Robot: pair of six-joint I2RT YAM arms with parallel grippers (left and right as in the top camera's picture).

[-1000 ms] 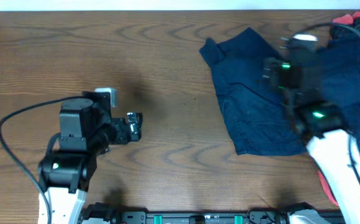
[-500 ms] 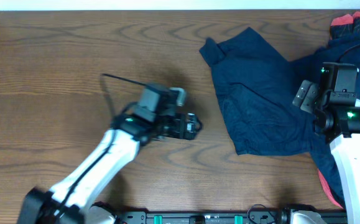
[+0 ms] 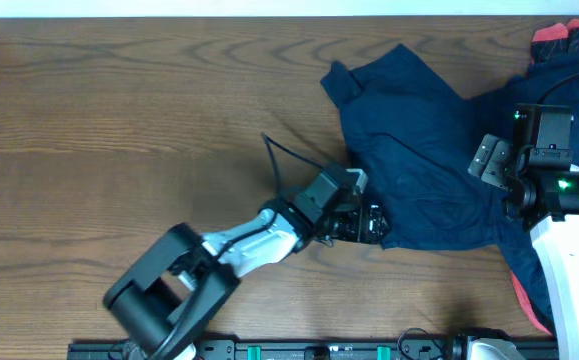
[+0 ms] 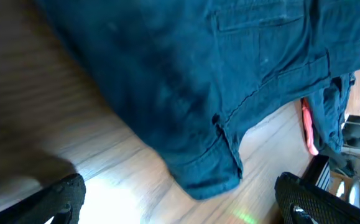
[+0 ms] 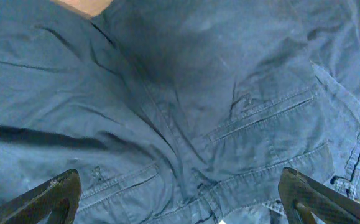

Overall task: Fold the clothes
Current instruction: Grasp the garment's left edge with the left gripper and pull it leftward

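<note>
Hovering open-jawed at the hem of the wrinkly dark navy-blue fabric shorts lying right of centre on the brown wooden bench, the left tool may snag one layer only; the right tool, also open, hangs above it.

Looking at brown wood-grain table running the full width. Carrying the clothes on the right side: navy, wrinkled, lying flat, pockets and seams showing, one hem corner pointing toward the near edge. Also carrying red fabric at the far-right corner, touching the navy.
</note>
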